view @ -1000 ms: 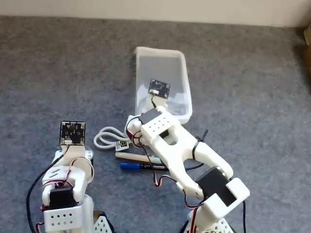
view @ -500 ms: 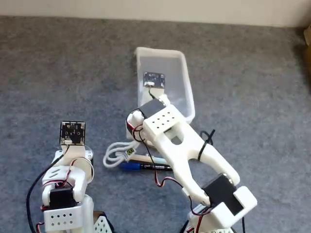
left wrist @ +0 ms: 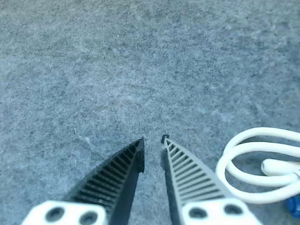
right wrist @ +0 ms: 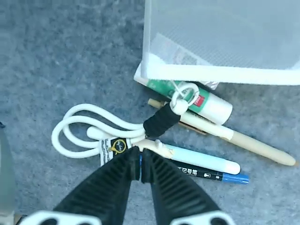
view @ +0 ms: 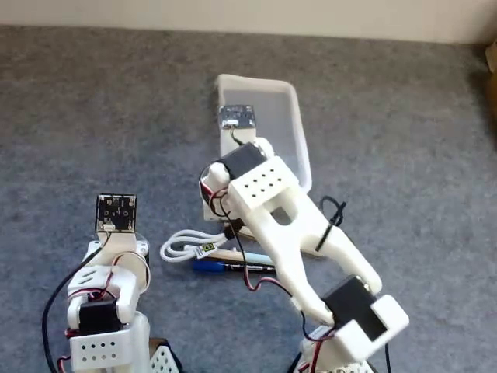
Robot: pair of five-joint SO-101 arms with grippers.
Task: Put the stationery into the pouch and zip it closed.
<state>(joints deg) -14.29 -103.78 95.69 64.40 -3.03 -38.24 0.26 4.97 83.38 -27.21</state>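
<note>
The right tool (right wrist: 140, 158) has its jaws almost together, tips at the tagged end of the coiled white cable (right wrist: 101, 135); I cannot tell whether it pinches anything. Close by lie a pale blue pen (right wrist: 201, 159), a marker (right wrist: 211, 176), a beige pen (right wrist: 234, 138) and a glue stick (right wrist: 206, 103), right at the mesh pouch (right wrist: 220, 42)'s edge, all outside it. The left tool (left wrist: 153, 140), jaws slightly apart and empty, hangs over the grey surface (left wrist: 140, 56).

Grey carpet (view: 93, 101): mesh pouch (view: 283, 116), white cable (view: 182, 242), 3 pens (right wrist: 201, 161), glue stick (right wrist: 206, 104).
</note>
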